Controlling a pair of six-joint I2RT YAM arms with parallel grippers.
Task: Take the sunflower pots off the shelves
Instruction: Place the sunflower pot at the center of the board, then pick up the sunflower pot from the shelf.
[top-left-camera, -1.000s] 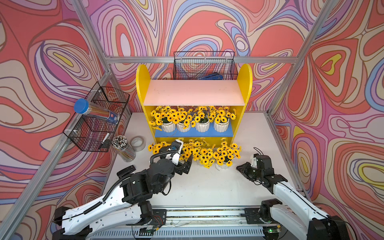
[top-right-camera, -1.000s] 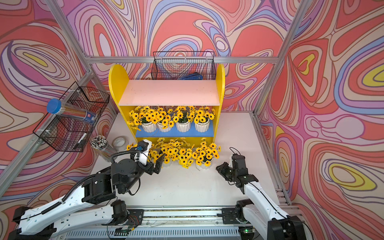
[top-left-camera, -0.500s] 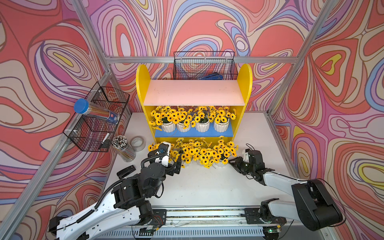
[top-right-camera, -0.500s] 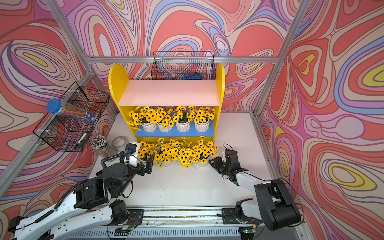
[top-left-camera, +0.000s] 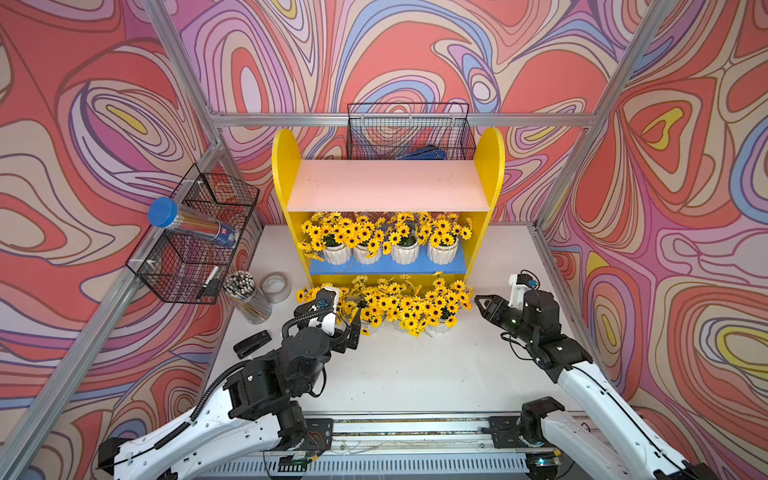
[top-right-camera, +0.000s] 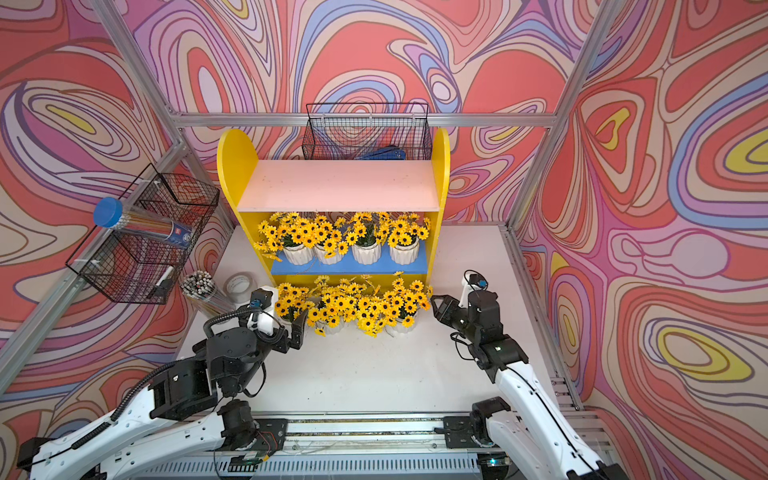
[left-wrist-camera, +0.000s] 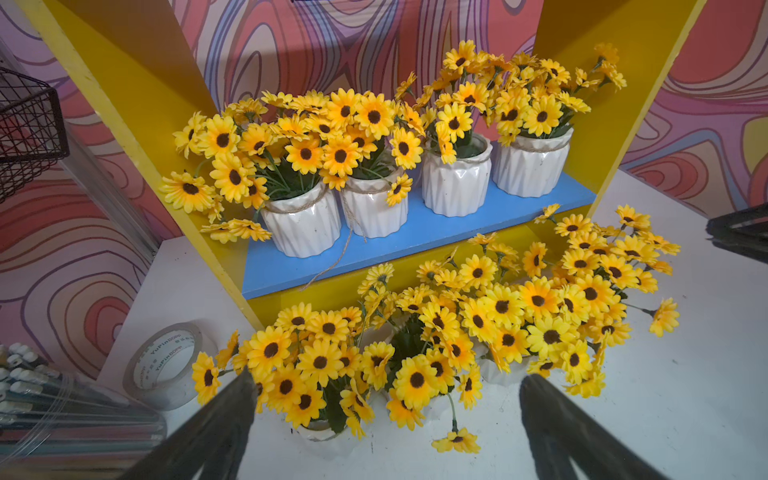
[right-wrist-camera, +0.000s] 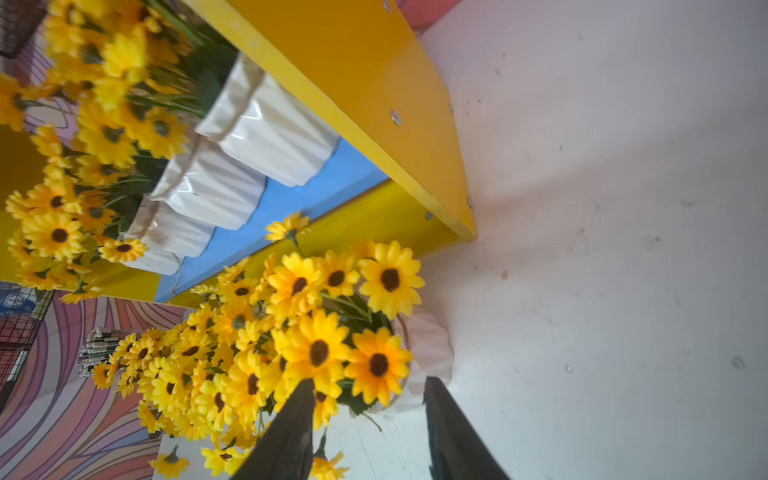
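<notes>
In both top views four ribbed white pots (top-left-camera: 405, 252) stood upright, blooms up, in a row along the blue board (top-left-camera: 453, 268) of the yellow shelves (top-left-camera: 286, 174). Four more pots (top-right-camera: 353, 307) stood on the table (top-left-camera: 415, 374) before it. The left wrist view showed the left gripper (left-wrist-camera: 386, 378) gaping wide, empty, above the glossy table pots. The right wrist view showed the right gripper (right-wrist-camera: 370, 381) half-parted, holding nothing, just short of the end pot (right-wrist-camera: 432, 345).

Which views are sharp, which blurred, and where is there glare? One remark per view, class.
Both top views: sharp and evenly lit. Left wrist view: shelf pots crisp with glossy highlights, gripper fingers dark and blurred. Right wrist view: hazy, nearest sunflowers soft, table washed out.
</notes>
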